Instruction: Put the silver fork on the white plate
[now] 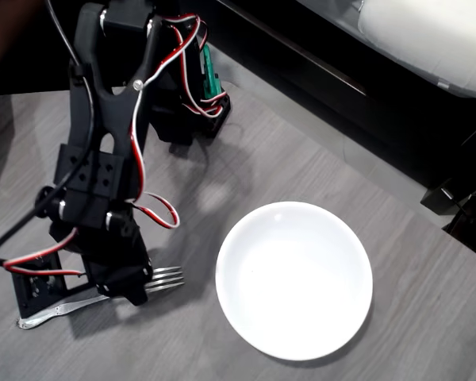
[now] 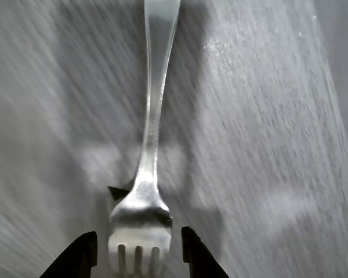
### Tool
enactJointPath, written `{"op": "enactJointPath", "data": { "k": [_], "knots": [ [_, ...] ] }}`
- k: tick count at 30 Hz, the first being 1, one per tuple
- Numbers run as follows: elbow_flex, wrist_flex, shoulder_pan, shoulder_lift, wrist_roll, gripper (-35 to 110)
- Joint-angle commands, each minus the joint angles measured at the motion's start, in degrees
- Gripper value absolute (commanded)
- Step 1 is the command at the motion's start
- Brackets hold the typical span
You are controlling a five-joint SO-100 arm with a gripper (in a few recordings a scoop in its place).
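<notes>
A slim, shiny silver fork (image 1: 103,295) lies flat on the grey wood-grain surface (image 1: 428,317), its tines pointing toward a plain round glossy white plate (image 1: 294,279) that sits nearby to the right in the overhead view, not touching it. The black arm's gripper (image 2: 138,249) is lowered over the fork's head, its two dark fingers (image 2: 81,255) spread apart on either side of the tines and not visibly pressing them. A grasp this far forward on the utensil could let the long handle swing or slip free in a lift, since the metal looks smooth and thin. In the overhead view the arm covers the fork's neck; in the wrist view the handle's end is cut off at the top edge.
</notes>
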Motion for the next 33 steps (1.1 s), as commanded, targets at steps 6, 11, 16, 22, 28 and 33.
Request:
{"op": "enactJointPath", "data": {
  "k": [6,11,16,22,28,33],
  "knots": [
    [-0.6,-3.4,-0.9,-2.5,-0.2,4],
    [-0.6,-3.9,-0.9,-2.2,-0.1,0],
    [-0.6,-3.3,-0.5,0.2,-0.2,0],
    [-0.6,-1.5,-0.5,6.8,-0.2,0],
    [-0.7,1.2,-3.4,18.6,0.8,0],
    [-0.7,5.7,-13.4,25.0,5.6,0]
  ]
}}
